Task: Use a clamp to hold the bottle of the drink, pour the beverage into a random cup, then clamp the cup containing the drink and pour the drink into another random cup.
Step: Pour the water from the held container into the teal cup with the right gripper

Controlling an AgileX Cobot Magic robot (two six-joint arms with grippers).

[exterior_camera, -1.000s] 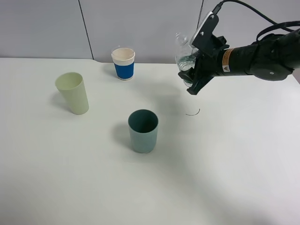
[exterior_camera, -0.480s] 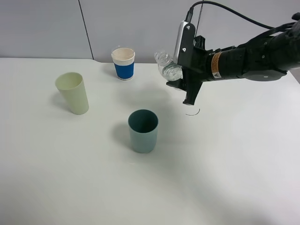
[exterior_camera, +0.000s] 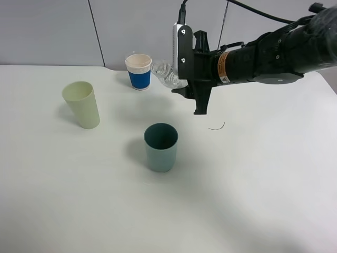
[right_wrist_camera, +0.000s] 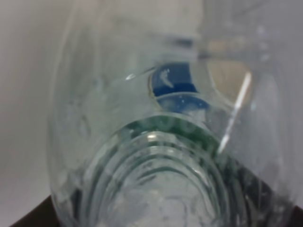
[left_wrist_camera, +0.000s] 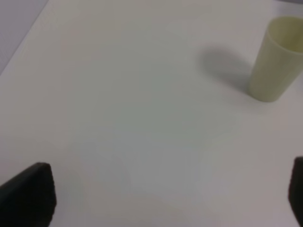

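Observation:
My right gripper [exterior_camera: 187, 80] is shut on a clear plastic bottle [exterior_camera: 167, 75] and holds it tilted in the air, neck pointing left toward the blue-and-white paper cup [exterior_camera: 138, 71]. The bottle's mouth is just right of that cup's rim, close to it. The bottle [right_wrist_camera: 156, 142] fills the right wrist view, and the blue cup [right_wrist_camera: 177, 90] shows blurred through it. A teal cup [exterior_camera: 160, 146] stands in front of and below the gripper. A pale green cup [exterior_camera: 82, 104] stands at the left. My left gripper [left_wrist_camera: 161, 198] is open and empty over bare table, with the pale green cup [left_wrist_camera: 277, 59] well ahead of it.
A small dark curved scrap [exterior_camera: 216, 127] lies on the white table [exterior_camera: 253, 184] right of the teal cup. A grey wall [exterior_camera: 52, 31] runs along the table's back edge. The left arm does not show in the exterior view.
My right arm has moved left with the bottle, from mid-right to beside the blue-and-white cup. The bottle has tipped further over, neck leading. The cups have not moved.

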